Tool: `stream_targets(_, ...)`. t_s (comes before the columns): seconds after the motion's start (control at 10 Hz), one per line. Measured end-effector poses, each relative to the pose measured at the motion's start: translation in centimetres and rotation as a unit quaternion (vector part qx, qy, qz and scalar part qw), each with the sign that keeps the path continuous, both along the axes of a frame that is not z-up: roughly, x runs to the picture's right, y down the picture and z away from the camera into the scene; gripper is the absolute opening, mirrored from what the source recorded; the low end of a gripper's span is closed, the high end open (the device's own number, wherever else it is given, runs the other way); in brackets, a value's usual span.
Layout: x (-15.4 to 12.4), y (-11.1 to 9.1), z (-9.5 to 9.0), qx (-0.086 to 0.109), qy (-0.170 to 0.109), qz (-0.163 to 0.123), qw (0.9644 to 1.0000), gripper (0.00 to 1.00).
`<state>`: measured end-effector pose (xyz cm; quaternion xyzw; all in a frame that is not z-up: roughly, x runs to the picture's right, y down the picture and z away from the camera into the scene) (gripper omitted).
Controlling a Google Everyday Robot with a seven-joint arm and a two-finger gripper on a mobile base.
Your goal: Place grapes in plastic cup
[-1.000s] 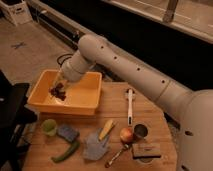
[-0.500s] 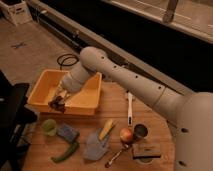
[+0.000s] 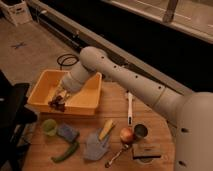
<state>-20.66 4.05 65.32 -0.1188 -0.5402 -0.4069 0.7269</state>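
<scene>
My gripper [image 3: 59, 98] hangs at the end of the white arm, over the front left part of the yellow tub [image 3: 85, 106]. It is shut on the grapes [image 3: 56, 104], a small dark bunch dangling just above the tub's front wall. The plastic cup [image 3: 49, 126], light green and translucent, stands upright on the wooden table a short way below and slightly left of the grapes. Nothing shows inside the cup.
Beside the cup lie a blue sponge [image 3: 68, 133] and a green pepper [image 3: 65, 152]. Further right are a blue cloth [image 3: 95, 145], banana [image 3: 106, 129], spoon [image 3: 115, 156], apple [image 3: 126, 134], metal cup [image 3: 140, 132] and white utensil [image 3: 129, 106]. A black chair [image 3: 12, 115] stands at left.
The gripper has carried the grapes from the middle of the tub toward its front left edge, closer to the green cup.
</scene>
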Motion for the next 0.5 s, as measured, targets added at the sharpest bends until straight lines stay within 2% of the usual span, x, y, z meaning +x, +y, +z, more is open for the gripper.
stream_targets(0.2, -1.1, 0.5, 0.4, -0.007, -0.012, -0.012, 0.9998, 0.00)
stream_targets(0.5, -4.2, 1.5, -0.3, -0.015, -0.046, -0.032, 0.9983, 0.00)
